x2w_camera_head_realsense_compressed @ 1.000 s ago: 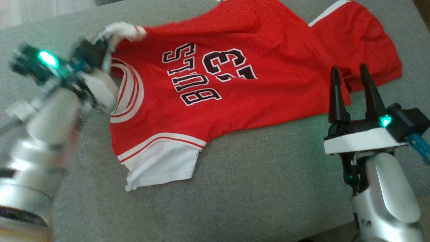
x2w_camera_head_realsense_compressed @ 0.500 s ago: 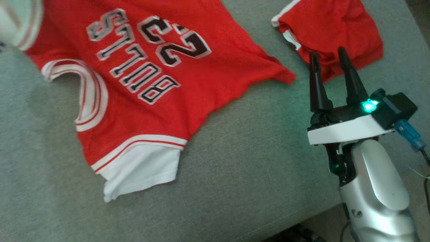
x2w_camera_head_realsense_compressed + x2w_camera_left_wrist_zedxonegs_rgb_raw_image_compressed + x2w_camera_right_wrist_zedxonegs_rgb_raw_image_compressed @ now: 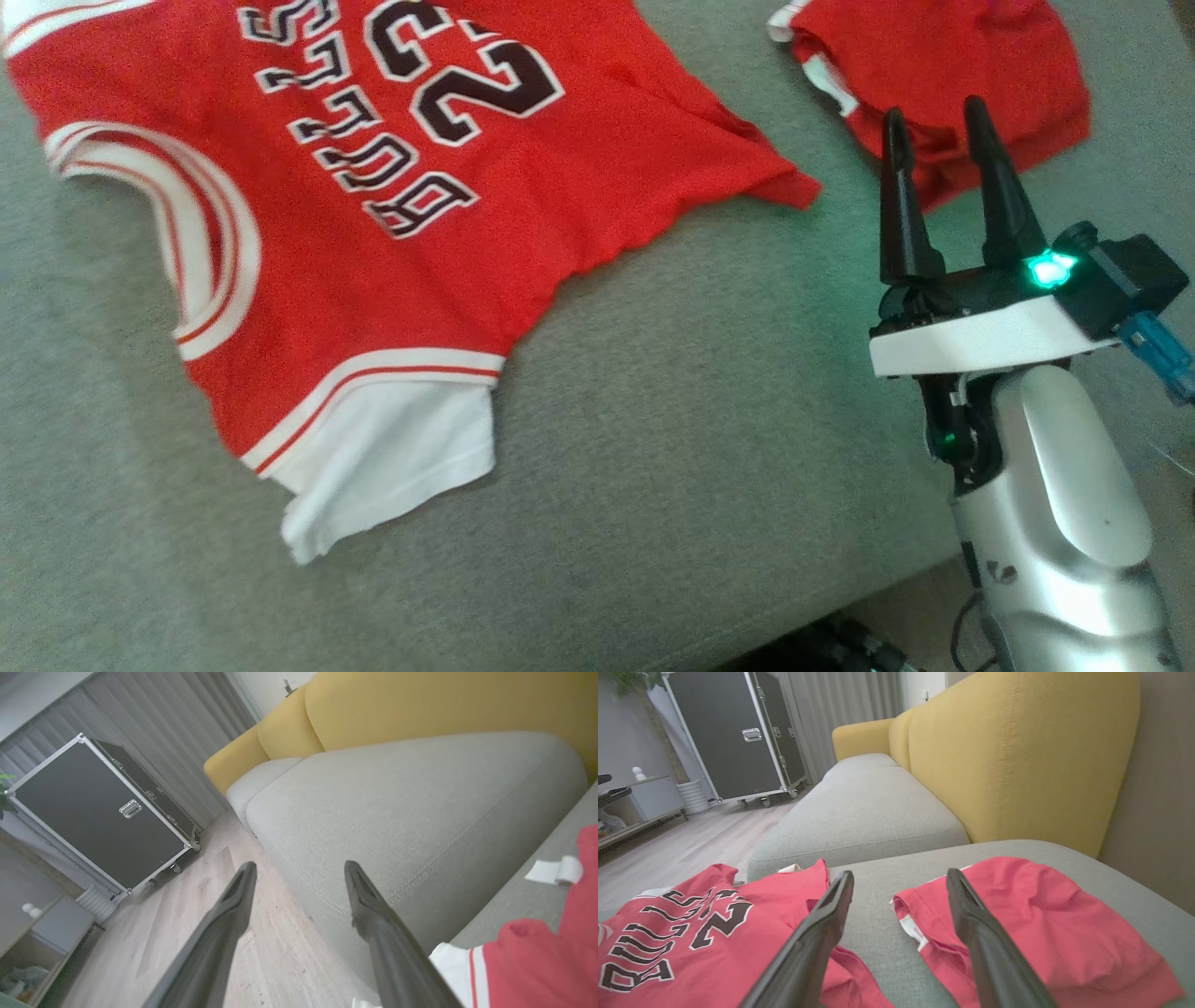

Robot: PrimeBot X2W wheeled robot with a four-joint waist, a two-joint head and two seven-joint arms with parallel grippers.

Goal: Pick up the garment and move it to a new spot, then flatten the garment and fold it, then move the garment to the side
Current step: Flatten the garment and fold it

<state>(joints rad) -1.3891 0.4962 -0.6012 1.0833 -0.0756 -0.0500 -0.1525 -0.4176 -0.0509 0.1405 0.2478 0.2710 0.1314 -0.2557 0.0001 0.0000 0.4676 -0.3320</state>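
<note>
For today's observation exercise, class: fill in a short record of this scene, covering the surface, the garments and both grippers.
surface: grey sofa cushion
jersey: red, white trim, spread out, print up
second red garment: crumpled, apart from jersey
left gripper: open, empty, by jersey's edge
right gripper: open, empty, aimed between the garments

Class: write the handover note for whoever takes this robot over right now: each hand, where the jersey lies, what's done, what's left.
Left hand: open, empty, just off the jersey.
Right hand: open, empty, hovering by the red shorts.
Jersey: spread print-up on the grey cushion, apart from the shorts.
Done: laid out, mostly flat.
Left: smooth the rippled hem, fold, move aside.
</note>
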